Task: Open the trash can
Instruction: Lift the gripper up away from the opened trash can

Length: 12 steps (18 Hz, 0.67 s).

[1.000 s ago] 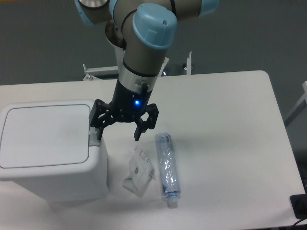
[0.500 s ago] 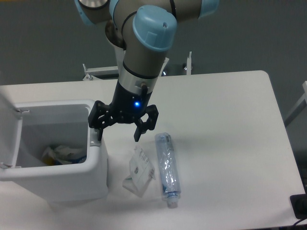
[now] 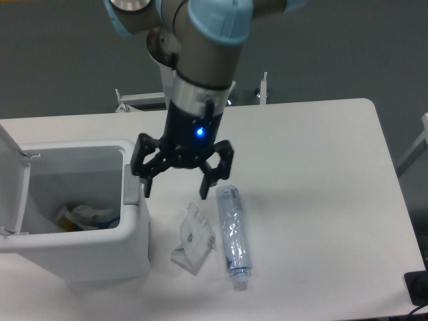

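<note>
Fixed camera view of the white surface [image 3: 321, 154]. The trash can [image 3: 100, 251], a large white boxy bin, stands at the left end of the surface with its lid [image 3: 13, 174] swung up at the far left edge, exposing the interior, where crumpled waste [image 3: 83, 215] lies at the bottom. A grey tab [image 3: 130, 189] sits on the right rim of the bin. The pincer [image 3: 175, 190] hangs from the arm just right of that rim, its two black fingers spread wide apart and holding nothing; its left finger is close beside the grey tab, though contact cannot be determined. A blue light glows on the wrist. Right of the bin lie a crumpled white carton [image 3: 192, 238] and, just beside it, a clear plastic bottle [image 3: 233, 234] on its side.
</note>
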### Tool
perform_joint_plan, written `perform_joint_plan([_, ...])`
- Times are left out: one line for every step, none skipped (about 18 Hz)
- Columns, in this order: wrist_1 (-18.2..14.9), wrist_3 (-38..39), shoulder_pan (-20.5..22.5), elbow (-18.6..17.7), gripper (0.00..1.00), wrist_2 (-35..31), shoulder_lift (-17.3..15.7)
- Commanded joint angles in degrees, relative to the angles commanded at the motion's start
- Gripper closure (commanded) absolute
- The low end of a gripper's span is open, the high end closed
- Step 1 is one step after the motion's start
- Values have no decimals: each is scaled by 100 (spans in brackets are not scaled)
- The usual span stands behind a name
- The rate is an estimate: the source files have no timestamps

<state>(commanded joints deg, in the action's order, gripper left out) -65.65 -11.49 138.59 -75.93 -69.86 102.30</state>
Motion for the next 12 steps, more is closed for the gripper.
perform_joint_plan([-26, -255, 45, -61, 0, -324, -44])
perform_joint_plan([-96, -501, 123, -140, 0, -692, -70])
perform_joint_plan([-123, -660, 168, -211, 0, -896, -79])
perform_joint_plan([-184, -757, 186, -281, 0, -1011, -97])
perform_joint_plan([-385, -924, 360, -386, 0, -1100, -227])
perform_joint_plan([-552, -1186, 544, -457, 0, -1153, -307])
perform_joint_plan([-693, -1598, 607, -527, 0, -1231, -369])
perform_joint_plan([-816, -2081, 660, -615, 0, -1354, -456])
perform_joint_plan([-844, -2555, 730, -738, 0, -1468, -509])
perform_joint_plan([-818, -2908, 809, -852, 0, -1583, -553])
perform_joint_plan([-818, -3146, 906, -940, 0, -1688, -580])
perform_joint_plan([-809, -3158, 941, -958, 0, -1698, -589])
